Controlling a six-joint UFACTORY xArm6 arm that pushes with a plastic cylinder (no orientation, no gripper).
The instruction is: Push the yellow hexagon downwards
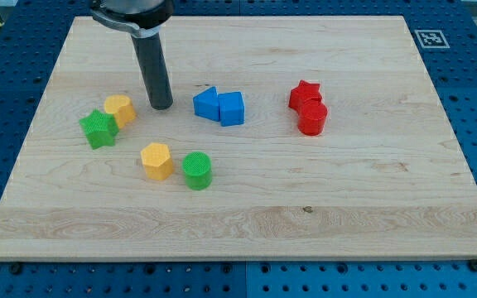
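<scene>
The yellow hexagon point(156, 161) lies on the wooden board point(247, 223), left of centre, with a green cylinder point(197, 170) just to its right. My tip point(162, 107) rests on the board above the hexagon, well apart from it. A second yellow block point(120, 109) lies to the left of my tip, touching a green star point(98, 129).
Two blue blocks point(219, 106) sit together to the right of my tip. A red star point(304, 94) and a red cylinder point(312, 118) touch each other further right. A marker tag point(430, 38) is at the board's top right corner.
</scene>
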